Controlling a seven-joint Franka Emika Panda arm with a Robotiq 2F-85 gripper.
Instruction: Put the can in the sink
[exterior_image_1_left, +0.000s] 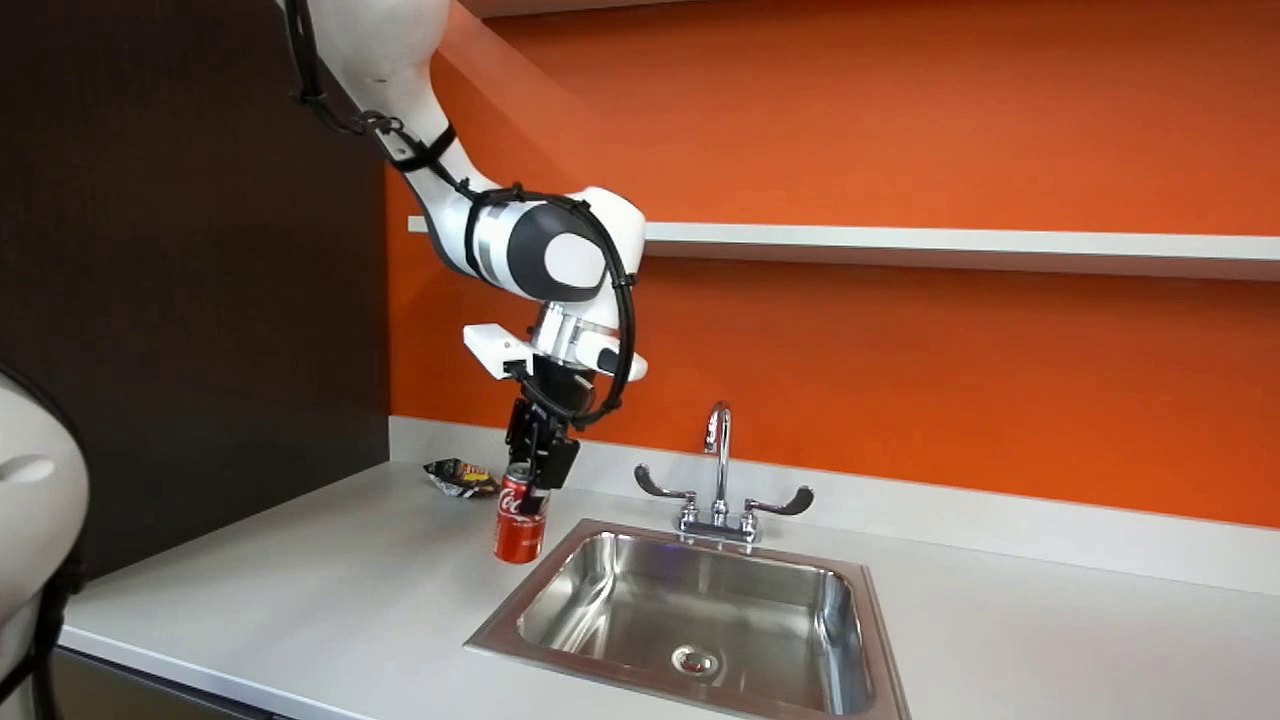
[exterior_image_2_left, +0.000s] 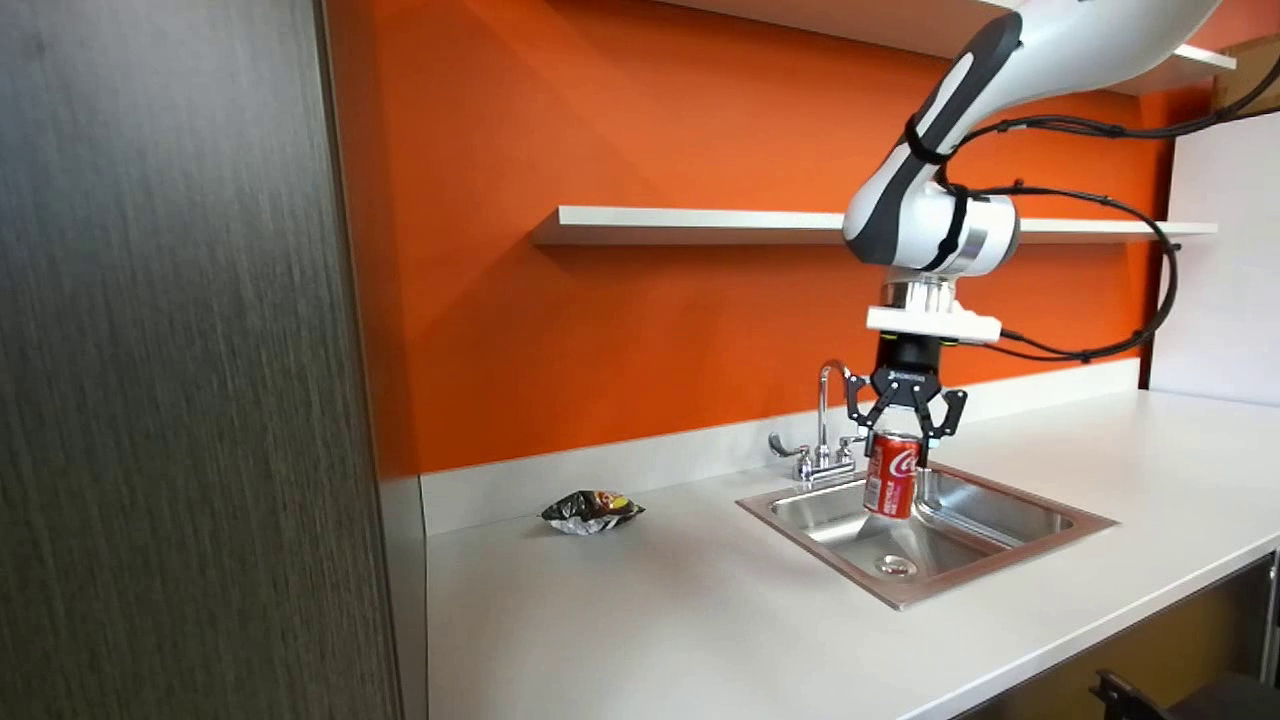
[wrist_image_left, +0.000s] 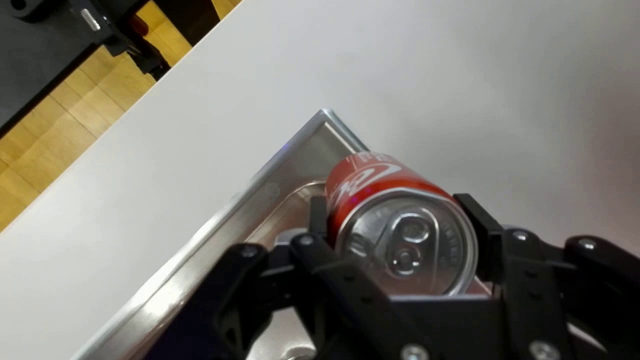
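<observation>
The can (exterior_image_1_left: 517, 537) is small, red and silver-topped. It shows upright in both exterior views (exterior_image_2_left: 888, 490). My gripper (exterior_image_2_left: 897, 450) is shut on its upper part, a finger on each side, and holds it in the air. In an exterior view the gripper (exterior_image_1_left: 535, 485) and can appear beside the left rim of the steel sink (exterior_image_1_left: 700, 600). In an exterior view they appear in front of the sink (exterior_image_2_left: 990, 510). In the wrist view the can (wrist_image_left: 400, 225) sits between the fingers (wrist_image_left: 398, 217) and overlaps a corner of the sink (wrist_image_left: 235, 230), hiding part of its rim.
A chrome faucet (exterior_image_1_left: 720, 500) with two handles stands behind the sink. A crumpled dark-and-yellow bag (exterior_image_2_left: 590, 512) lies on the white counter (exterior_image_1_left: 300, 590) near the back wall. A white shelf (exterior_image_1_left: 950, 245) runs along the orange wall. A dark panel (exterior_image_1_left: 200, 250) stands at one end.
</observation>
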